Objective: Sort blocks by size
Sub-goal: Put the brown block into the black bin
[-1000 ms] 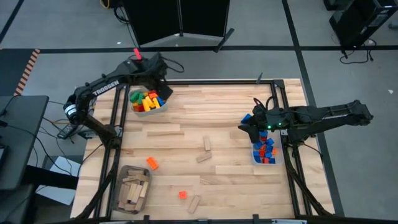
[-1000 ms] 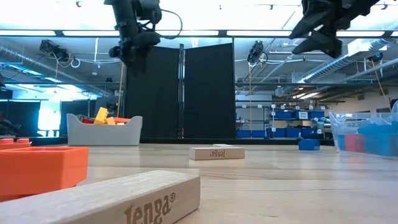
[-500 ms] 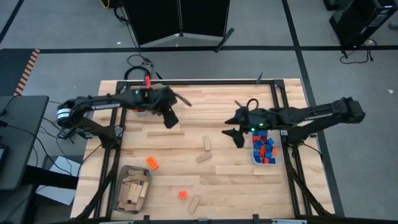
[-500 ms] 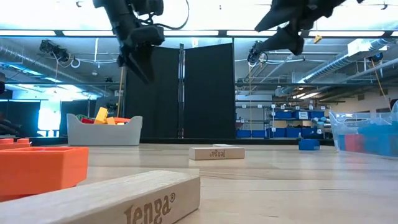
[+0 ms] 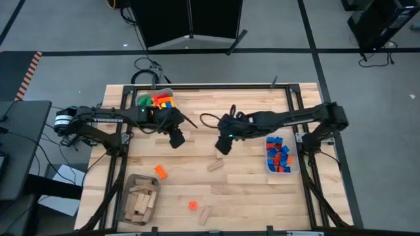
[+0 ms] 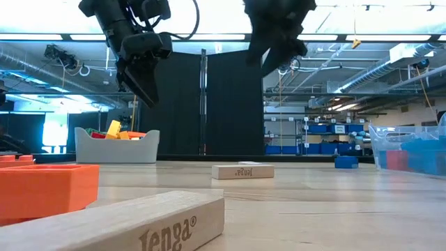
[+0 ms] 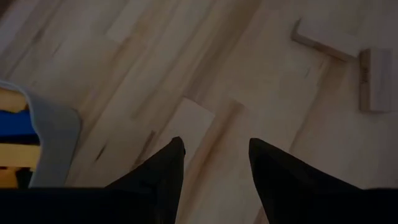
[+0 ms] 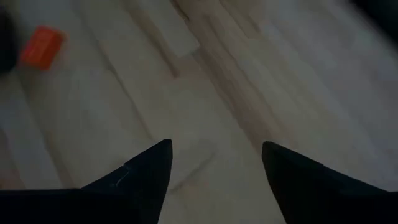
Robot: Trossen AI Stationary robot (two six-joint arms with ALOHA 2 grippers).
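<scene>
Over mid-tabletop: both arms hang empty above loose wood

Between the right fingers [image 8: 212,163] a blurred plank shows; they stand spread, holding nothing. Right gripper [image 5: 224,145] hangs well above the upright-lying tan plank [image 5: 218,151], which lies almost directly beneath it, long axis running near to far across the tabletop [image 5: 249,190]. A second plank [image 5: 214,166] lies just nearer the front edge, angled.

Left fingers [image 7: 166,163] parted, empty. Left gripper [image 5: 176,139] sits beside the grey bin [image 5: 152,105] of coloured bricks, over bare wood. In its wrist view two planks [image 7: 348,53] lie ahead of the tips, well apart from them.

Farther out: orange brick [image 5: 161,172] and a smaller orange brick [image 5: 193,205] toward the front, another plank [image 5: 205,214] at the front edge. Wooden pile in the front-left tray [image 5: 139,198]; red and blue bricks in the clear bin [image 5: 281,157] at right.

Judgement: right arm is the nearer to the centre planks; grip should close across the short width.
</scene>
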